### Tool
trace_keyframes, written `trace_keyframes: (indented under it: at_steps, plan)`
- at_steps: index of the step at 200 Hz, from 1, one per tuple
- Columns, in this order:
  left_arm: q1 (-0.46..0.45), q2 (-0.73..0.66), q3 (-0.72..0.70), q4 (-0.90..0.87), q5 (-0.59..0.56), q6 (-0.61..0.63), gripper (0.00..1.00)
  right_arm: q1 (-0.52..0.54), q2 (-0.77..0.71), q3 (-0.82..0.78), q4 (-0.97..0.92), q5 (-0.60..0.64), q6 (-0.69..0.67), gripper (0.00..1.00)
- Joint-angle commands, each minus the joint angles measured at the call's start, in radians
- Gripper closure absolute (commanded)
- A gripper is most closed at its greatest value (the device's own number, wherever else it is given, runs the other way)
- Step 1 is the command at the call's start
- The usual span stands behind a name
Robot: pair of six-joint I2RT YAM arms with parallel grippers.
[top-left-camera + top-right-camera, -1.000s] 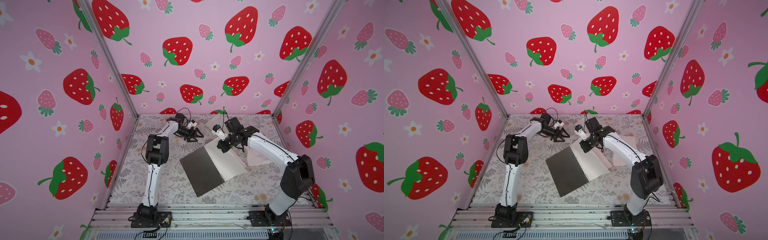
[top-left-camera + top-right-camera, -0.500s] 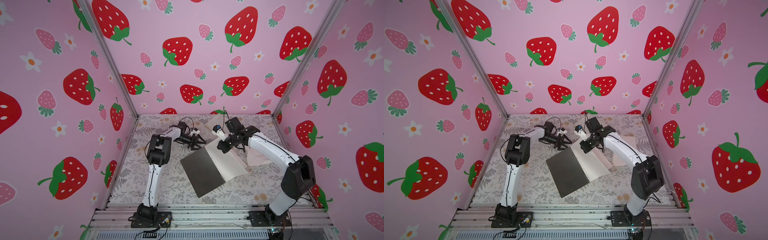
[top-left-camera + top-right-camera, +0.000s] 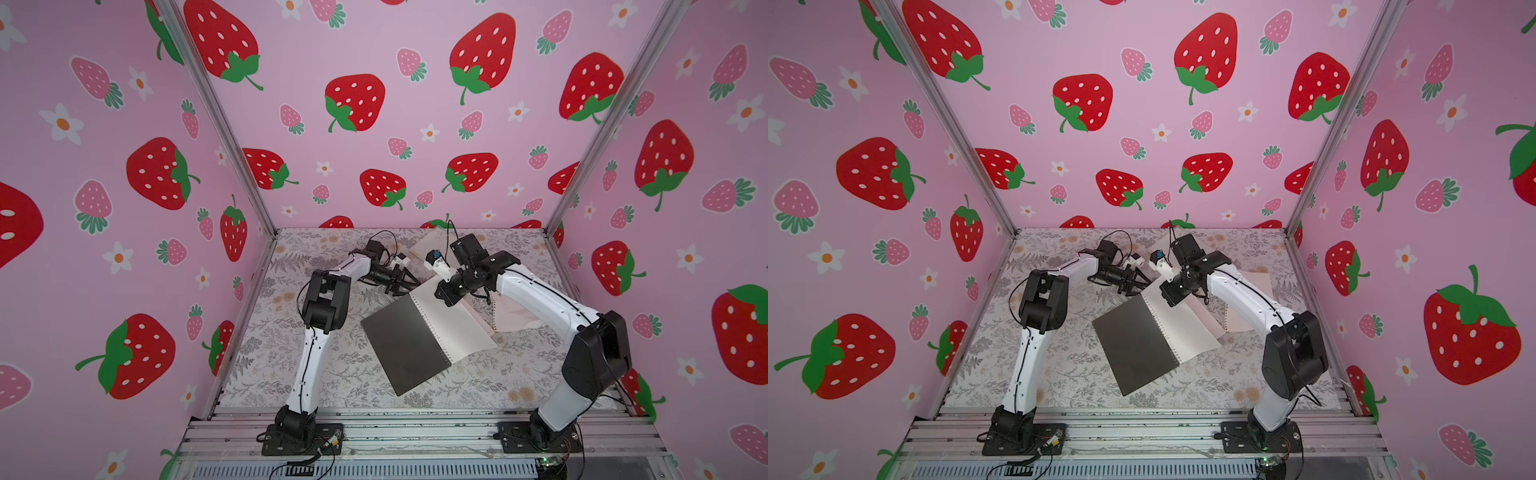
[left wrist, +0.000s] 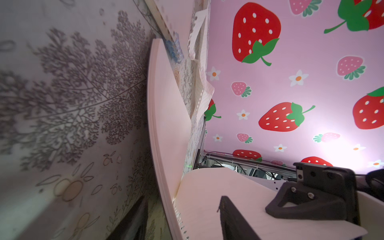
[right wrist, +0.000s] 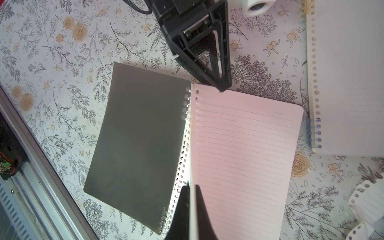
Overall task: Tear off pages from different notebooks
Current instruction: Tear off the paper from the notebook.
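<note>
We are judging step: tearing top page (image 5: 245,145) from dark-cover notebook (image 3: 405,345), lying open mid-desk (image 3: 332,374). Right gripper (image 5: 191,193) jaws pinching tight on page's free edge. Left gripper (image 3: 405,286) jaws standing half open astride notebook's far corner, gripping nothing we can confirm. Next move needing left clamp before right pull.

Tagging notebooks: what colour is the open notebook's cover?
Plain dark brown-grey cover, no print; clearest in the right wrist view.

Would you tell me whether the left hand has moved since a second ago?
Yes: the left hand has moved a little closer to the far corner of the open dark-covered notebook.
</note>
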Motion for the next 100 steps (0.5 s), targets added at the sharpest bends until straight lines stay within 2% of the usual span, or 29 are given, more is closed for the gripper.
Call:
trace_keyframes:
  at_steps: [1,22,40,64,82,86,100]
  plan:
    - [-0.026,0.006,-0.013,-0.065,0.015,0.048,0.45,0.005,0.001,0.043,-0.013,-0.004,-0.015,1.00]
    - [-0.040,0.010,-0.018,-0.075,0.018,0.053,0.45,0.006,0.008,0.044,-0.011,-0.014,-0.013,1.00]
    - [-0.049,0.012,-0.012,-0.092,0.018,0.064,0.51,0.006,0.018,0.038,-0.003,-0.013,-0.011,1.00]
    - [-0.055,0.017,-0.010,-0.114,0.020,0.077,0.80,0.008,0.032,0.038,0.012,-0.010,-0.007,1.00]
    - [-0.054,0.023,-0.006,-0.142,0.014,0.097,0.93,0.009,0.037,0.041,0.025,-0.008,-0.005,1.00]
    - [-0.054,0.025,-0.006,-0.145,0.011,0.100,0.99,0.009,0.040,0.041,0.027,-0.008,-0.006,1.00]
    - [-0.055,0.025,-0.008,-0.153,0.006,0.102,1.00,0.009,0.042,0.042,0.030,-0.004,-0.005,1.00]
